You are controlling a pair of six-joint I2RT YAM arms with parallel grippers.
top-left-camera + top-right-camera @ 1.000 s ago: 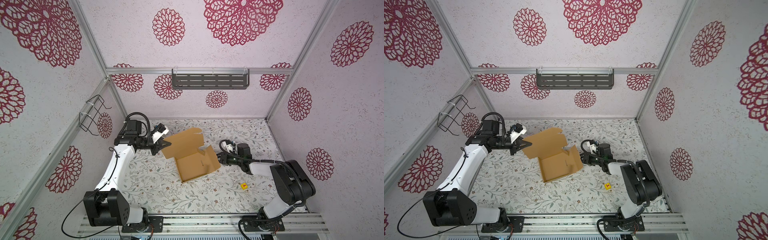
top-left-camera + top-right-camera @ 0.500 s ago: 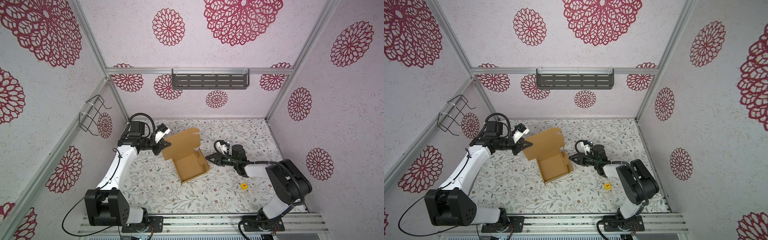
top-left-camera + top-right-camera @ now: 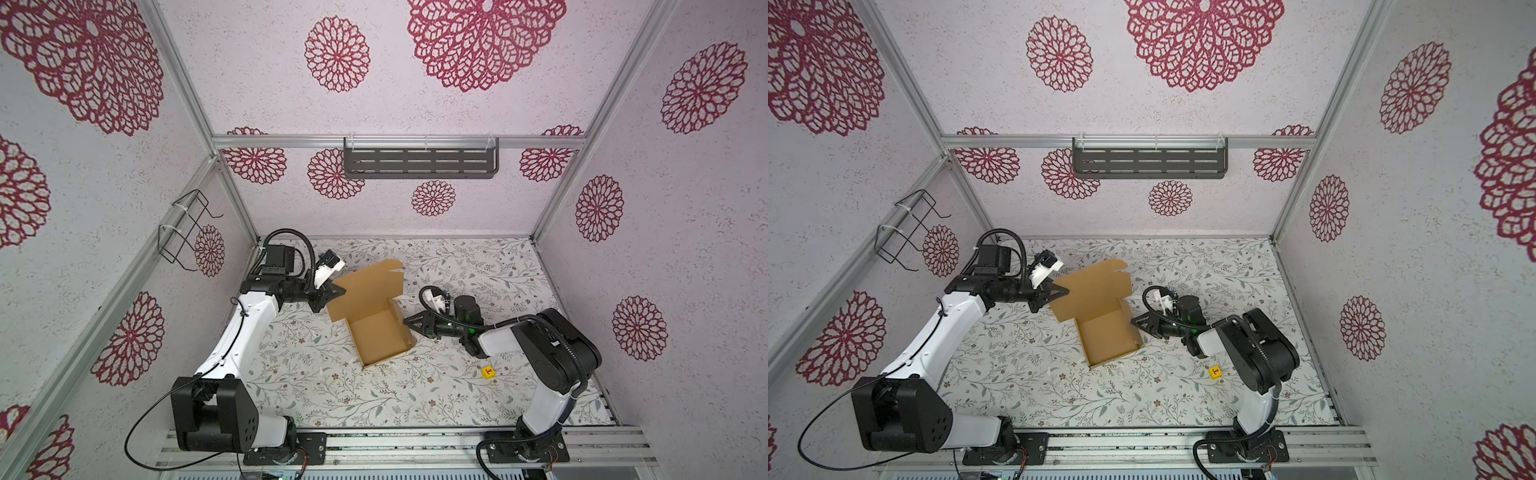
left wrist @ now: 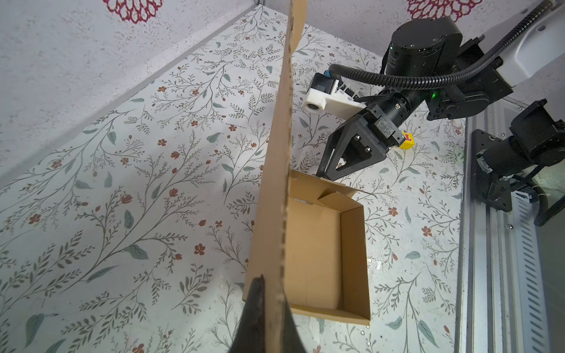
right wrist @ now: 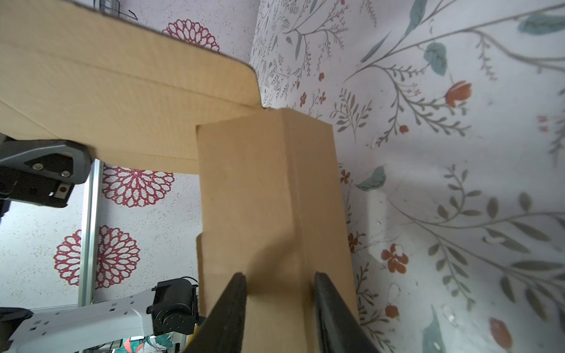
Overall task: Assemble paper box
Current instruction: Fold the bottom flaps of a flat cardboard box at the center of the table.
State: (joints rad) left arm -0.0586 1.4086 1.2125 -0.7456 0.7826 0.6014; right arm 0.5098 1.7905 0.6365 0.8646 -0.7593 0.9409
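1. Left gripper is pinching the paper box by its raised lid edge, tray sitting just ahead of it.
2. Right gripper is hanging half-open, tips at the side wall.
3. Probably handling light and bendy, so gripping near creases is looking safest.

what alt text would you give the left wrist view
The left tool is shut on a raised flap of the box, which is seen edge-on. Beyond it the box's open tray lies on the floral table, with the right tool at its far wall and a yellow cube behind.
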